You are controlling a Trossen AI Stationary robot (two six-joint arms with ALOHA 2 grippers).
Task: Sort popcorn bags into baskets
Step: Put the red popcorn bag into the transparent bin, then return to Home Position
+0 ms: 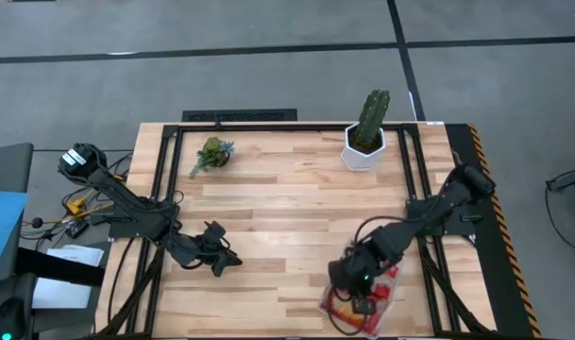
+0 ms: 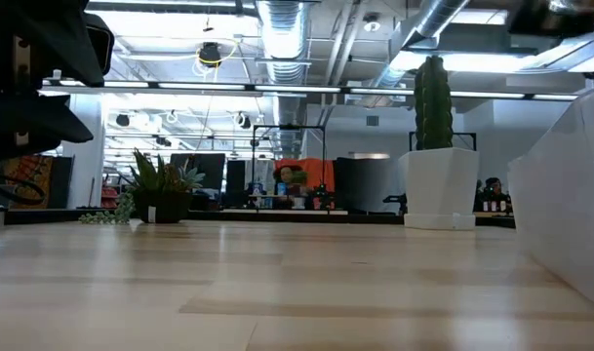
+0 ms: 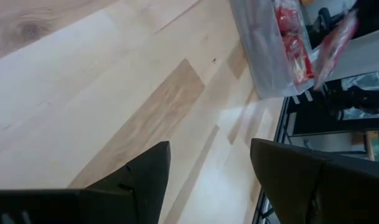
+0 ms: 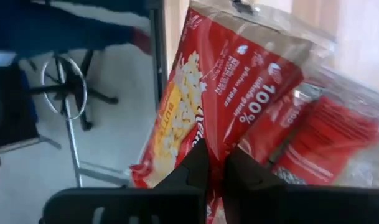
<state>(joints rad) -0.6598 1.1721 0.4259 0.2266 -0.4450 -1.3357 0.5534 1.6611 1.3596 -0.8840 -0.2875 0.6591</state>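
My right gripper hangs over the clear tray at the table's near right and is shut on one red popcorn bag with a yellow popcorn picture. Other red packets lie flat inside the tray. In the left wrist view the held bag shows above the tray's far side. My left gripper is open and low over bare wood left of the middle, its fingers apart with nothing between them. My right gripper pinches the popcorn bag between its two fingers at one edge of the packet, beside the yellow popcorn picture. The bag stands tilted beyond the fingers, lifted off the packets in the tray.
A white hexagonal pot with a cactus stands at the far right of the table, and a small green plant at the far left. Bare wood lies between the two arms. The tray's wall stands close to the low camera.
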